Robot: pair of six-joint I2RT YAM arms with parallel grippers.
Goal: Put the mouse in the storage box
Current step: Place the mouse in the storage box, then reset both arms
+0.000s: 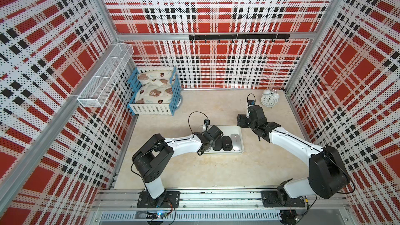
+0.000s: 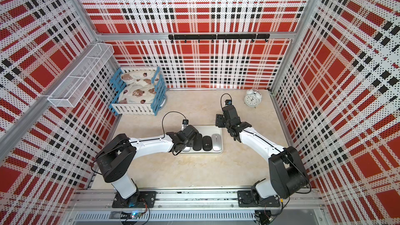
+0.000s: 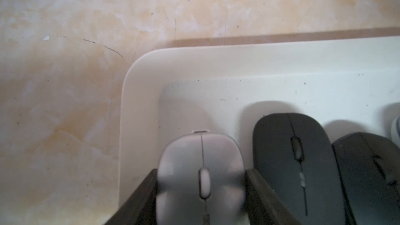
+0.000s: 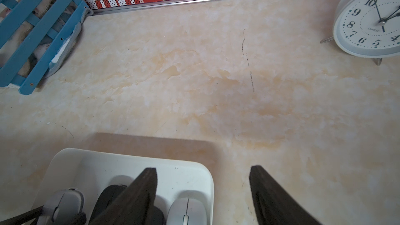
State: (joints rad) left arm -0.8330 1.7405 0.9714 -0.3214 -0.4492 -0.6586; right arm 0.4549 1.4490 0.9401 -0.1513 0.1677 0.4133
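While left fingers (image 3: pixel 266 200) clasp grey mouse (image 3: pixel 190 165) in storage box (image 3: pixel 140 79), right fingers (image 4: pixel 272 202) gape; clock (image 4: pixel 368 18) reads QUARTZ.

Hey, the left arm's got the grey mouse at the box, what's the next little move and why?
Probably open the left gripper and release. Its fingers clamp the grey mouse, which lies within the box rim, at the end beside a black mouse, lined up with it. Whether it rests on the floor is unclear, so ease open.
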